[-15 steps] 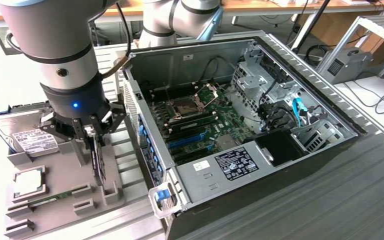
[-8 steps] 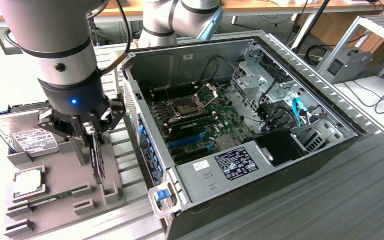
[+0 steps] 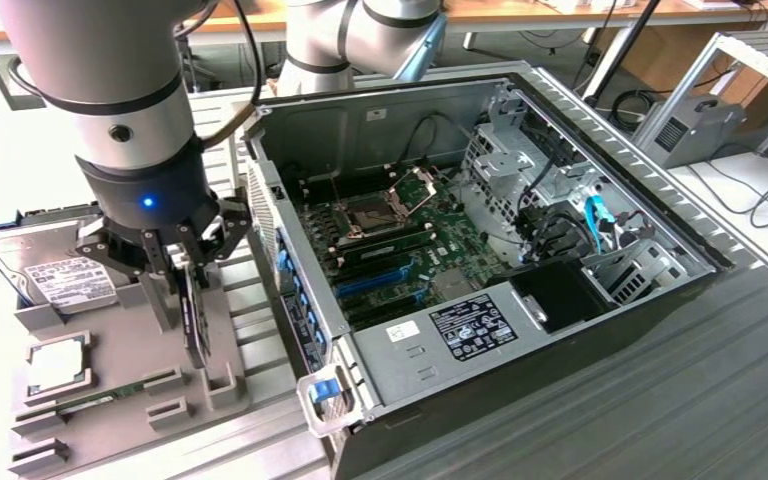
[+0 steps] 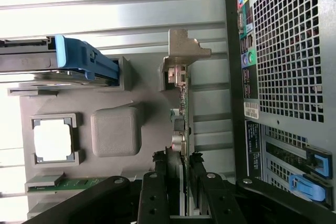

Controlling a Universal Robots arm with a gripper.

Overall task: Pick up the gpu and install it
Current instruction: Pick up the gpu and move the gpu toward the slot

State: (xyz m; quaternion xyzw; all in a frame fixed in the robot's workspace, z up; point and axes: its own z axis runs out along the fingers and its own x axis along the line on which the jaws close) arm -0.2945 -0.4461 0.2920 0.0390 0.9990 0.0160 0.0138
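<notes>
The gpu hangs on edge above the grey parts holder, at the exterior view's left of the open computer case. My gripper holds it from above. In the wrist view the gpu is seen edge-on, its silver bracket at the far end. My gripper has a black finger against each face of the card, shut on it. The card's lower edge is clear of the holder.
The holder carries a hard drive in a blue frame, a processor and a memory strip. Inside the case lies the motherboard with blue card slots. The case's perforated rear wall stands close beside the gpu.
</notes>
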